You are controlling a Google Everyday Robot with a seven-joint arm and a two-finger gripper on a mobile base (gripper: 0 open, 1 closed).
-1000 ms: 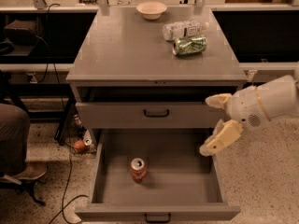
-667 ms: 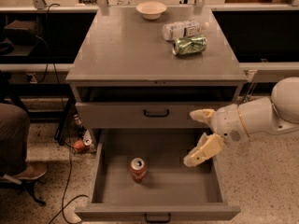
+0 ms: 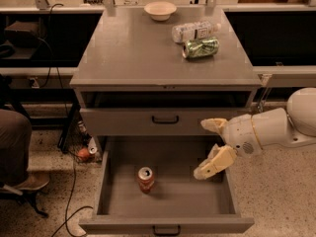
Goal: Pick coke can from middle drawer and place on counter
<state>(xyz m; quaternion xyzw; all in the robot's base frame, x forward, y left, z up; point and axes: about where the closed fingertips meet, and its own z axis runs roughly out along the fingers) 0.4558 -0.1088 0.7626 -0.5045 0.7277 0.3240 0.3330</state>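
Observation:
The coke can stands upright on the floor of the open middle drawer, left of centre. My gripper hangs over the right part of the drawer, to the right of the can and well apart from it. Its two cream fingers are spread open and hold nothing. The counter is the grey cabinet top above the drawers.
On the counter's far right lie a clear plastic bottle and a green can on their sides; a white bowl sits at the back. The shallower top drawer is slightly open. A seated person's leg and cables are at the left.
My gripper and arm have moved left and down, from beside the cabinet's right edge to over the right part of the open drawer. The can has not moved.

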